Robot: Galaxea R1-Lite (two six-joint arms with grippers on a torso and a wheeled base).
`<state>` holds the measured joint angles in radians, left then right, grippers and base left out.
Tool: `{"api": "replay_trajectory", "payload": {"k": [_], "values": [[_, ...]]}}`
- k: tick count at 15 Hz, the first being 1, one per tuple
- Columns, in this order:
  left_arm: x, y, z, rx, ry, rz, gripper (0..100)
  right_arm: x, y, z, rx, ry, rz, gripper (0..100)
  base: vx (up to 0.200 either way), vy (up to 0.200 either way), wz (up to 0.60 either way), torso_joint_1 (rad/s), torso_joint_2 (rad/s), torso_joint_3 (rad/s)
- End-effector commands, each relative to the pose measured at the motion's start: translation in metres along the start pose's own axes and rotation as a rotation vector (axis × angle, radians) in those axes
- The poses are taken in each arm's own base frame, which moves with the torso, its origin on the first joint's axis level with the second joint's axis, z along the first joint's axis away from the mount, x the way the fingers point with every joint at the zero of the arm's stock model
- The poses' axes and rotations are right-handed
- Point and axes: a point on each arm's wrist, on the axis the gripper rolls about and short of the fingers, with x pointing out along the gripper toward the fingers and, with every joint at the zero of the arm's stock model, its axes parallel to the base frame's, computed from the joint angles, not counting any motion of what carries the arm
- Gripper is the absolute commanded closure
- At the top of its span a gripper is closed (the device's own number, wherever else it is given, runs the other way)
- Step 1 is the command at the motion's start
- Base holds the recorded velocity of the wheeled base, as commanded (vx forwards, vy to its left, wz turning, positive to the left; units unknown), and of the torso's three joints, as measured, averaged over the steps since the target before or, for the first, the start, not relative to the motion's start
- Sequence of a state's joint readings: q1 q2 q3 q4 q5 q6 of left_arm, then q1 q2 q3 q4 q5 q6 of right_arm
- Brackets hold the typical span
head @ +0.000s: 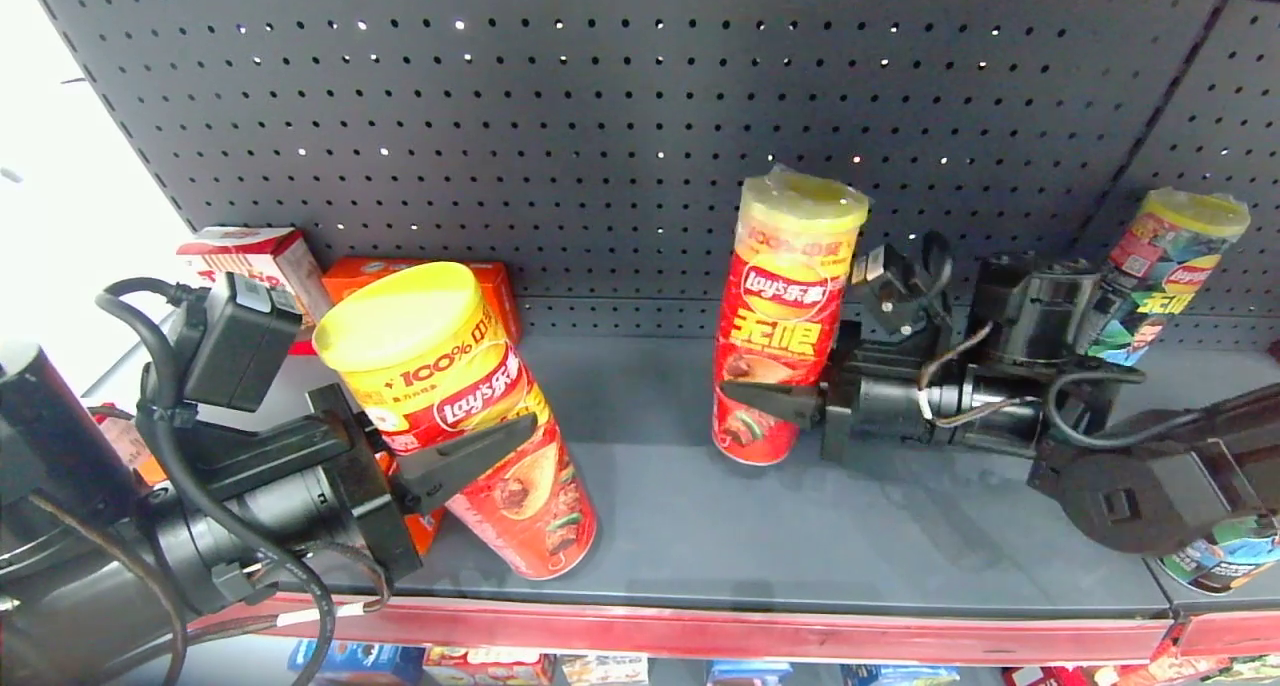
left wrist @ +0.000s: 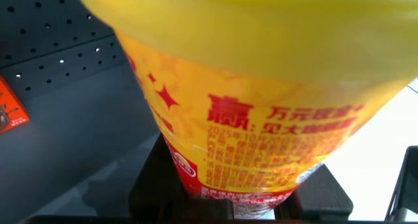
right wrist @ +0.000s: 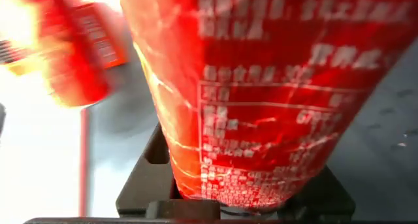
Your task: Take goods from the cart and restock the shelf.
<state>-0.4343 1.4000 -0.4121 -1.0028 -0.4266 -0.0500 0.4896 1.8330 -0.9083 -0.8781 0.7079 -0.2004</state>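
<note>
left claw [head: 450,411] is clamped on a yellow-lidded can [head: 425,351], which leans near the shelf's [head: 700,536] front edge, needing righting; right claw [head: 775,371] grips a red can [head: 790,296] upright, deeper on the shelf, seemingly nearer release.

- Head view: looked forward and down onto the shelf [head: 760,526].
- Left wrist view: close against tilted can [left wrist: 261,119], shared with head view.
- Right wrist view: close against upright can [right wrist: 261,87], likewise shared.
</note>
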Motion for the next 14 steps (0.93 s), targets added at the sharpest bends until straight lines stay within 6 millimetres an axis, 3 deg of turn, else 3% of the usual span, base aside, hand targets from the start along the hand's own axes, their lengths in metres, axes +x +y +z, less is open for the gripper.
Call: {"api": "replay_trajectory", "payload": {"k": [1, 5, 14], "values": [[0.003, 0.001, -0.001, -0.004, 0.007, 0.001, 100, -0.021, 0.027, -0.01, -0.006, -0.009, 0.036, 100, 0.0, 0.0, 0.0, 0.0, 0.0, 0.0], [0.003, 0.002, -0.001, -0.004, 0.008, 0.008, 100, -0.026, 0.044, -0.035, -0.015, 0.018, 0.063, 100, 0.0, 0.0, 0.0, 0.0, 0.0, 0.0], [0.001, 0.005, -0.002, -0.005, 0.008, 0.022, 100, -0.017, 0.04, -0.06, -0.033, 0.063, 0.099, 100, 0.0, 0.0, 0.0, 0.0, 0.0, 0.0]]}}
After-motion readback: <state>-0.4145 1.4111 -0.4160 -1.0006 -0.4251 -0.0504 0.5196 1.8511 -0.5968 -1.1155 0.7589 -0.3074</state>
